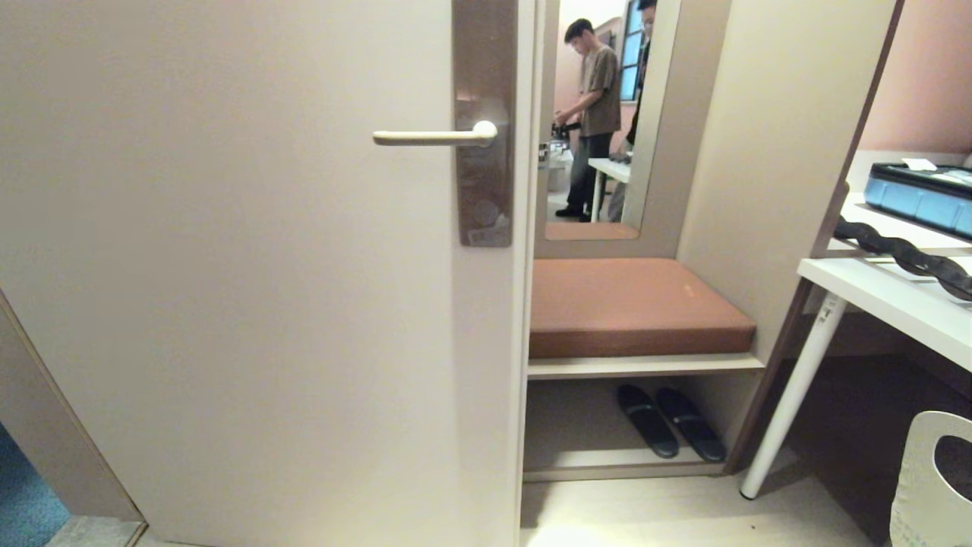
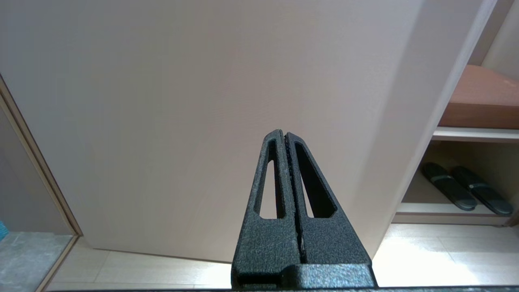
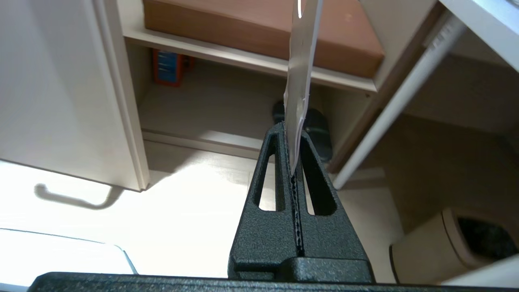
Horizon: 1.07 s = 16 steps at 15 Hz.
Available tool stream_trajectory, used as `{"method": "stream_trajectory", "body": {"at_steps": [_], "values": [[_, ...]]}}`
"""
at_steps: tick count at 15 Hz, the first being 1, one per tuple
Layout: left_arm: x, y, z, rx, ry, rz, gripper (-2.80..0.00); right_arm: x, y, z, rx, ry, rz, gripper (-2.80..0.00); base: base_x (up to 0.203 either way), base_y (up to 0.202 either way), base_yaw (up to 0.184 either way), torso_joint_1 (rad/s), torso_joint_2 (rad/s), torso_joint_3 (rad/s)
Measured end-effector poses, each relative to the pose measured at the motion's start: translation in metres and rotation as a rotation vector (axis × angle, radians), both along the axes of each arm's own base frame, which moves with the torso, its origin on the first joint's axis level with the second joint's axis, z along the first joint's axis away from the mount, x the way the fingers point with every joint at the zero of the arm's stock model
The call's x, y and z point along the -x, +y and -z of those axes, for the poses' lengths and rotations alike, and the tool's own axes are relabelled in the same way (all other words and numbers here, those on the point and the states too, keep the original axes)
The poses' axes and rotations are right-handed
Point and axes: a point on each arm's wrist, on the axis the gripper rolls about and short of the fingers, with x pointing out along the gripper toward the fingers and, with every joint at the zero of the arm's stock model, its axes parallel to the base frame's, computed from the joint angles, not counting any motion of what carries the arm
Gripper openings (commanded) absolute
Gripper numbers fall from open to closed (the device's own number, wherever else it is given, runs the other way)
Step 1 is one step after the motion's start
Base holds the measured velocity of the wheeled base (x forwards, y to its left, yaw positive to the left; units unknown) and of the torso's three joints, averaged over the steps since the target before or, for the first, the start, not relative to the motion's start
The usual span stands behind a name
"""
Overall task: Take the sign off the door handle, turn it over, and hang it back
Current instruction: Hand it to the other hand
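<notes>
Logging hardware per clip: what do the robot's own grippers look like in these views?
Both match. The left gripper and right gripper are matte black with a grainy, pebbled surface. Each has two tapering, wedge-shaped fingers with a long cut-out slot, rising from a broad blocky base. The inner faces meet along a fine ribbed seam. No cables, labels or markings show, and neither arm appears in the head view.

A brown cushion [image 1: 638,304] lies on the bench shelf [image 1: 645,365]. Below it, two dark slippers [image 1: 668,422] rest side by side on the lower board [image 1: 562,460], beyond the right fingers [image 3: 267,170].
</notes>
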Motion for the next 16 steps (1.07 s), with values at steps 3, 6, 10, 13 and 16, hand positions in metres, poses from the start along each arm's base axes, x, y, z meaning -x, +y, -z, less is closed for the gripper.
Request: {"method": "stream_trajectory", "body": {"at_steps": [3,6,10,13,16], "values": [[0.000,0.000,0.000,0.000,0.000,0.000,-2.80,0.009,0.000,0.006,-0.043,-0.018,0.036,-2.80,0.000,0.000,0.000,0.000,0.00,0.000],[0.000,0.000,0.000,-0.001,0.000,0.000,-2.80,0.017,-0.001,0.012,-0.068,-0.053,0.022,-2.80,0.000,0.000,0.000,0.000,0.00,0.000],[0.000,0.000,0.000,0.000,-0.001,0.000,-2.80,0.028,-0.001,0.015,-0.085,-0.181,0.013,-2.80,0.000,0.000,0.000,0.000,0.00,0.000],[0.000,0.000,0.000,-0.001,0.000,0.000,-2.80,0.031,-0.001,0.016,-0.087,-0.219,0.012,-2.80,0.000,0.000,0.000,0.000,0.00,0.000],[0.000,0.000,0.000,0.000,0.000,0.000,-2.80,0.032,-0.001,0.016,-0.088,-0.230,0.011,-2.80,0.000,0.000,0.000,0.000,0.00,0.000]]}}
